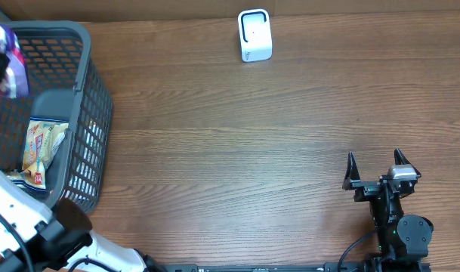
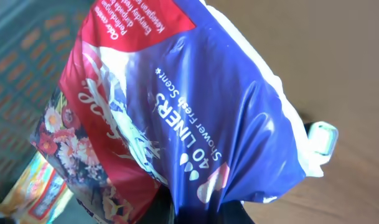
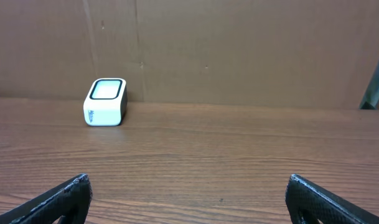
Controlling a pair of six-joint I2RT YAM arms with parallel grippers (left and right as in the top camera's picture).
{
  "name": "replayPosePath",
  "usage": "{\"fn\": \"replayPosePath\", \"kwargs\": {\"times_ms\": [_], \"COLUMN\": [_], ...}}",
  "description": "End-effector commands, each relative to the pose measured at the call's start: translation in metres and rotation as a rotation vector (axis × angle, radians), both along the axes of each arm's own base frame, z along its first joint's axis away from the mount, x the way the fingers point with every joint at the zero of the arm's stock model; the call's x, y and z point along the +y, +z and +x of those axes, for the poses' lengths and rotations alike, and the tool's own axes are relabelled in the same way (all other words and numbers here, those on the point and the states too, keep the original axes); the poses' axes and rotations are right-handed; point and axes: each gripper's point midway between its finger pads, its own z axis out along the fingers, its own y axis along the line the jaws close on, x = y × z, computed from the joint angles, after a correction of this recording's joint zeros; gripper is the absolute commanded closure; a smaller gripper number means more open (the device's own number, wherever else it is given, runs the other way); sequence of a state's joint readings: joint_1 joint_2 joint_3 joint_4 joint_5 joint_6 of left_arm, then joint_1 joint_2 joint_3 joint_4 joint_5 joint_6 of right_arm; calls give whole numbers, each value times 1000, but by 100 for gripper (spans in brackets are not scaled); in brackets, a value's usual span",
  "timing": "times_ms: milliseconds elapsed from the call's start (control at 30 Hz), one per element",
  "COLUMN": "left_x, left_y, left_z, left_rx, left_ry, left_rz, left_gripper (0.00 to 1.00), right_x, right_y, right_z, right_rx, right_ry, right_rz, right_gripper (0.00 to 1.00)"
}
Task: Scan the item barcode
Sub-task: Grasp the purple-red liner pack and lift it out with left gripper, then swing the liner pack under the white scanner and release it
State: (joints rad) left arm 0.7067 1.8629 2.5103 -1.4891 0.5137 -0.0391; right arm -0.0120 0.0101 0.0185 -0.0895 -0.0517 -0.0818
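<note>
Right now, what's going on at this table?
The left arm has its jaws shut on a blue-and-red pack of liners, held up over the grey basket, where a snack packet lies. The white scanner stands at the table's far edge, well apart from the pack, so nothing is scanned yet. The right arm rests with jaws open and empty.

1. Overhead view: the light is soft and even, coming from above. The tabletop (image 1: 252, 136) grain reads sharp, and only faint shadows lie beside the basket (image 1: 84, 45) and the scanner (image 1: 254, 35).
2. At that view's top-left edge the liner pack (image 1: 4, 53) is smeared and soft.
3. Left wrist view: the pack fills the frame at close range and its print is slightly soft. Its white edge is blown out, the glossy film carries a pale sheen, and the background is blurred.
4. Right wrist view: the light is flat, brownish and dimmer. The scanner is crisp, while the right gripper (image 3: 188, 186) jaws are dark and soft-edged along the bottom.
</note>
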Motion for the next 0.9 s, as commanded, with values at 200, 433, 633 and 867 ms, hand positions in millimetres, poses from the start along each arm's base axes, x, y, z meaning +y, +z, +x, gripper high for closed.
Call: {"fn": "replayPosePath", "kwargs": {"times_ms": [200,433,633,867], "left_x": [-194,-329,-378,-426], "left_y": [73,-20,-137,-284], "left_z": [-34,-34,-39,-55], "left_rx": [-164,199,589,880], "left_ry": [-491,-821,-792,-809], "left_rz": [-103,-11,125,204], "left_gripper": [96,96,96,89], "right_x": [-1,-1,-1,-1], "right_y": [-1,-1,-1,-1], "right_z": [0,0,0,0], "right_rx": [-4,-4,-4,-4], "right_ry": [-5,-5,-5,-5], "right_rz": [3,3,3,3], "right_gripper": [0,0,0,0]}}
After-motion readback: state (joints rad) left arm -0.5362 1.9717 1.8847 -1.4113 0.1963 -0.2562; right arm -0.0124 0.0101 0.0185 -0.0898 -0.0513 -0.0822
